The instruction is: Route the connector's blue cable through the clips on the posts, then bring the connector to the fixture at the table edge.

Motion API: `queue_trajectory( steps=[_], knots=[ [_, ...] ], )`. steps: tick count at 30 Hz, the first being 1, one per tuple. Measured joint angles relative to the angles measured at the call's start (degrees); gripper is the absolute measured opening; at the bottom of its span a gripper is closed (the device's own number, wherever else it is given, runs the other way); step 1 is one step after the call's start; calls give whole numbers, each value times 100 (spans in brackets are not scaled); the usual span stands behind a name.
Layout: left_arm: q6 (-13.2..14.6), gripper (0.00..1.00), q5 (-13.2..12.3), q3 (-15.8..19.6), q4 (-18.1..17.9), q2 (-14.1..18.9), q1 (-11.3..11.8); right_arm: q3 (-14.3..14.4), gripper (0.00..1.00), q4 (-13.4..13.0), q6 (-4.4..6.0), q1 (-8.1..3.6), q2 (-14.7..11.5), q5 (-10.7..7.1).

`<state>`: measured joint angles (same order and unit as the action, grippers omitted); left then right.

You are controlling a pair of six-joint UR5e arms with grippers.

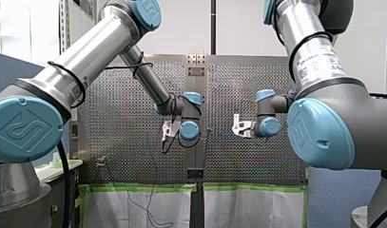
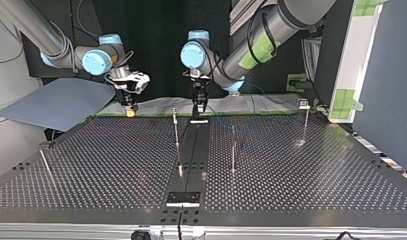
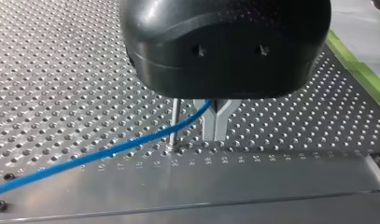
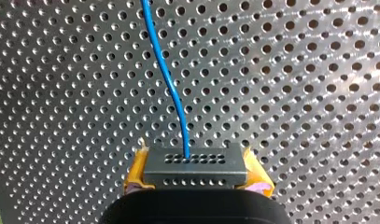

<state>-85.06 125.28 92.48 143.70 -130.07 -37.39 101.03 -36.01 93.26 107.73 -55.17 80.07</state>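
You get bright, even room light in the front view. The perforated table (image 1: 134, 118) shimmers in fine speckles, and the wall above it is nearly white. In the top view the space beyond the table's far edge is almost black. The table itself lies dim, with soft sheen and one hard glint at the foot of a post (image 2: 305, 125) near its far corner. In the left wrist view the smooth strip along the table's edge glares and the blue cable (image 3: 108, 151) stands bright against it. The table darkens under my left gripper (image 3: 215, 135). In the right wrist view the table's hole rims catch small highlights, and the connector (image 4: 195, 163) is evenly lit.
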Motion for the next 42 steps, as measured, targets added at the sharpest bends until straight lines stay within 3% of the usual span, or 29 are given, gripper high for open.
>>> queue_trajectory(
  steps=[13,25,32,42],
  knots=[
    [-18,0,-34,-30,-95,-2,-5,0,0,-49,33,-158,0,-178],
    [-19,0,-87,-81,-160,-26,24,-1,0,-79,50,-167,0,-242],
    [-23,0,-99,-178,-160,-28,58,-7,0,-199,134,-179,0,-245],
    [-78,0,-262,-223,-174,-31,121,-11,0,-291,158,-232,3,-245]
  ],
)
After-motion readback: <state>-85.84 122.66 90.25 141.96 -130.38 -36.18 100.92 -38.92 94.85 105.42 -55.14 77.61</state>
